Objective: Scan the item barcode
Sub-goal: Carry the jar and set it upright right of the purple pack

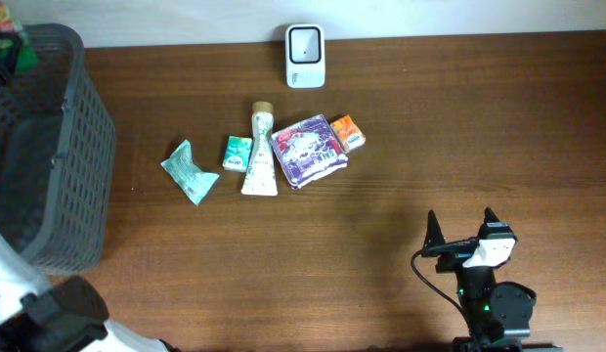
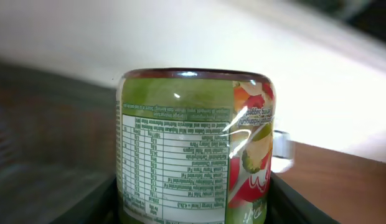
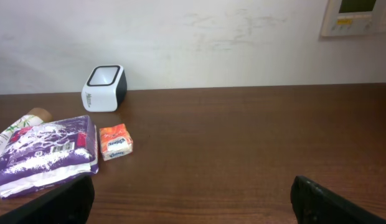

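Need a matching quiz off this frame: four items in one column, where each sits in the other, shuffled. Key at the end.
Items
1. barcode scanner
2. grey basket
3. green container
4. orange box

Places
a. beside the purple packet
b. at the left end of the table
c. between the fingers of the left gripper
d. at the table's far edge, near the middle

Pairs: 1-d, 2-b, 3-c, 4-a
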Tool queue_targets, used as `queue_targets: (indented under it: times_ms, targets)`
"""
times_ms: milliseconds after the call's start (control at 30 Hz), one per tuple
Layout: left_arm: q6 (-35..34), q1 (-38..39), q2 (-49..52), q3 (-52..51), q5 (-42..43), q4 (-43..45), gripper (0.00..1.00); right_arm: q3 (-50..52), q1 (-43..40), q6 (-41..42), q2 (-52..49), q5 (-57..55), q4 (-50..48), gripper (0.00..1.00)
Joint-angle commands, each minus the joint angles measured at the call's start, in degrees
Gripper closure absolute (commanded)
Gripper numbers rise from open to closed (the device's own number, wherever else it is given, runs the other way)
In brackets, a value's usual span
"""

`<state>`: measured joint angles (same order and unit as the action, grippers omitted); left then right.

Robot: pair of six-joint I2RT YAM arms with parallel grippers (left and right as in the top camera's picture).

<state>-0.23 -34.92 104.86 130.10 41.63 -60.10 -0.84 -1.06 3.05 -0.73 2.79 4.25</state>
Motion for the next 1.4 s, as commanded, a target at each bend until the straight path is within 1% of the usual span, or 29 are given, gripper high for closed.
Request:
queue_targets:
  times_ms: [0,67,200,267,333,367,500,700,800,867,1033,1200,1367]
  targets:
    - [-3.32,1.36,-2.73,1.31,14.45,0.39,0.76,0.52,0.31,0.42,0.33,-0.28,0.04,0.01]
    - [-3.45,3.41,-2.73,1.31,16.26,-1.31,0.76,0.52,0.31,0.42,0.33,-0.28,0.04,0.01]
    - [-3.41,9.11,-2.69,1.29,15.93,-4.9,0.75,0.52,0.31,0.42,0.31,-0.28,0.04,0.01]
    - [-3.39,11.96,-2.67,1.29,14.36,-5.81,0.75,0.52,0.31,0.42,0.33,-0.28,0.04,0.01]
    - [-3.41,16.2,-2.67,1.29,8.13,-7.74,0.75,0.52,0.31,0.44,0.33,-0.28,0.04,0.01]
    - [-3.41,18.86,-2.67,1.29,2.64,-9.4,0.75,0.52,0.31,0.42,0.33,-0.26,0.04,0.01]
    - [-3.41,28.61,-2.54,1.11,-14.32,-14.64,0.74,0.52,0.31,0.42,0.31,-0.28,0.04,0.01]
    - [-3.41,40.81,-0.04,1.05,-26.08,-20.46,0.75,0.52,0.31,0.42,0.31,-0.28,0.04,0.01]
    - [-3.41,46.49,2.93,1.03,-31.58,-23.91,0.72,0.52,0.31,0.42,0.33,-0.28,0.04,0.01]
    - [-3.41,49.64,5.51,1.03,-32.5,-25.77,0.71,0.52,0.31,0.42,0.33,-0.28,0.04,0.01]
    - [-3.43,56.08,12.24,1.03,-32.46,-27.26,0.72,0.52,0.31,0.44,0.31,-0.28,0.04,0.01]
    - [-3.45,61.75,18.08,1.03,-32.44,-26.51,0.71,0.52,0.31,0.42,0.33,-0.26,0.04,0.01]
    - [-3.43,67.47,22.91,1.03,-32.48,-25.49,0.68,0.52,0.31,0.42,0.33,-0.26,0.04,0.01]
